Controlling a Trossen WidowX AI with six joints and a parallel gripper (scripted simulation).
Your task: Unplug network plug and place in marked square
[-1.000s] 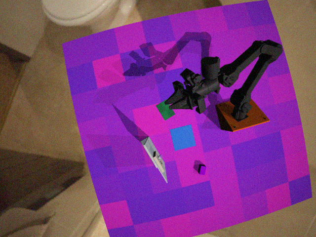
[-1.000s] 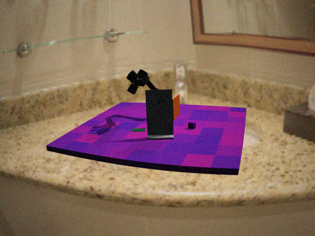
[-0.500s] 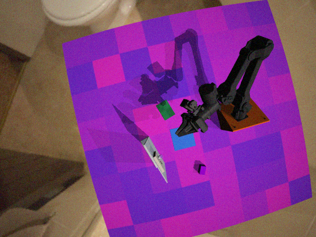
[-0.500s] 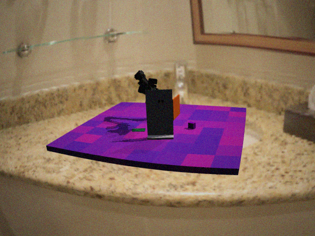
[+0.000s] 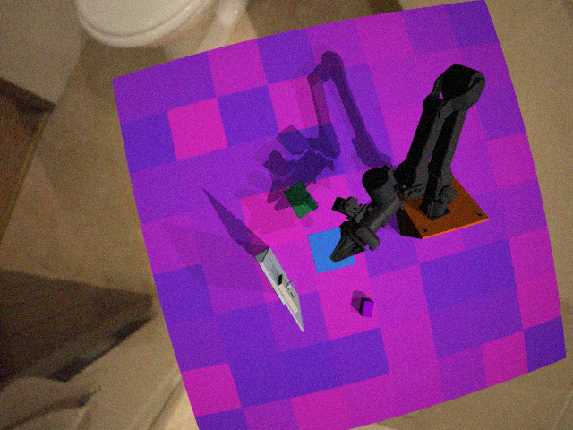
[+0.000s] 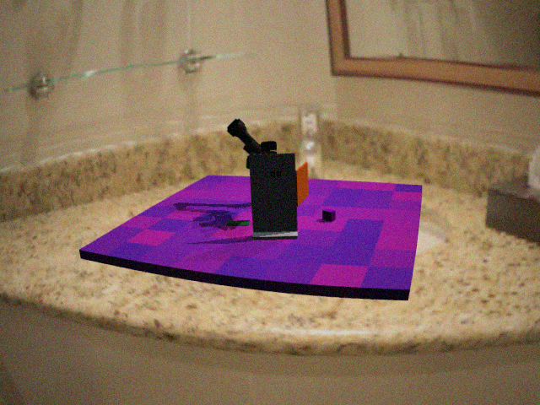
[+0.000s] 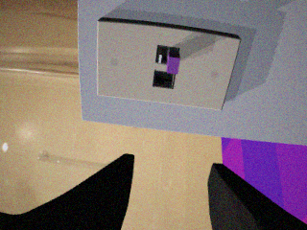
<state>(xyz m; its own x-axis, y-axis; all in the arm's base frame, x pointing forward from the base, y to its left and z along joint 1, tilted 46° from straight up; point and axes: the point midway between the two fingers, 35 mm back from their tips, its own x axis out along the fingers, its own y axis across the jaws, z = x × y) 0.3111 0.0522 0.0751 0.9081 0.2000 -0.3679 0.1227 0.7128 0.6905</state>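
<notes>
Black, the parallel-jaw gripper [image 5: 337, 255] hangs over the flat blue marked square [image 5: 326, 245] on the purple-and-magenta checkered table mat [image 5: 462, 287], its two dark fingers partly closed with a bare gap between them and nothing held, pointed at the grey upright panel [image 5: 282, 287] and well apart from it. In the wrist view the small purple network plug [image 7: 173, 64] sits locked in the socket of the pale boxy housing [image 7: 129, 64] on that panel. A flat green block [image 5: 301, 200] lies behind the square, a small purple cube [image 5: 362, 303] lies in front of it, and the arm rises from an orange base plate [image 5: 456, 215].
</notes>
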